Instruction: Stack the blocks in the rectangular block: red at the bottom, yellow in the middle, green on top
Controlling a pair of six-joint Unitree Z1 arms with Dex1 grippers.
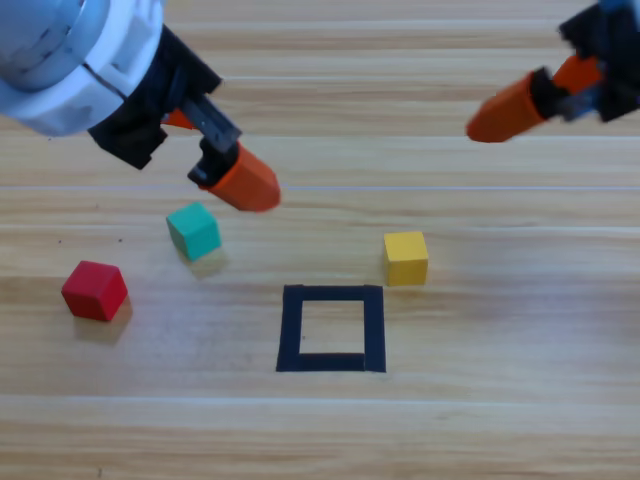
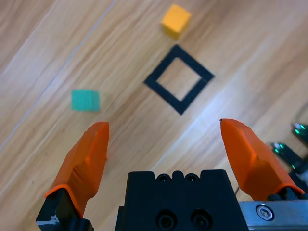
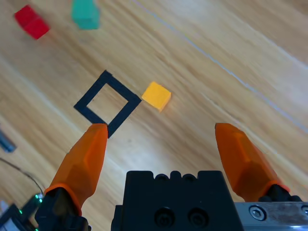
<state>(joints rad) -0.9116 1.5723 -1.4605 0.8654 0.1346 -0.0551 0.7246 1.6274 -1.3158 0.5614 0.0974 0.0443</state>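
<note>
High view is showing nothing stacked: red [image 1: 95, 290], yellow [image 1: 406, 257], green [image 1: 194, 230] sitting outside the rectangular block [image 1: 331, 328]; I'm holding both the left hand [image 2: 163, 144] and right hand [image 3: 161, 144] wide open, empty.

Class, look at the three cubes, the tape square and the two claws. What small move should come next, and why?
Probably the left claw, open and empty, should move out over the red cube and come down to grasp it. Red goes at the bottom, yet the tape square holds nothing, and all three cubes lie outside it. The left claw hangs near the green cube, closer to red than the right claw, which is open at the upper right.
</note>
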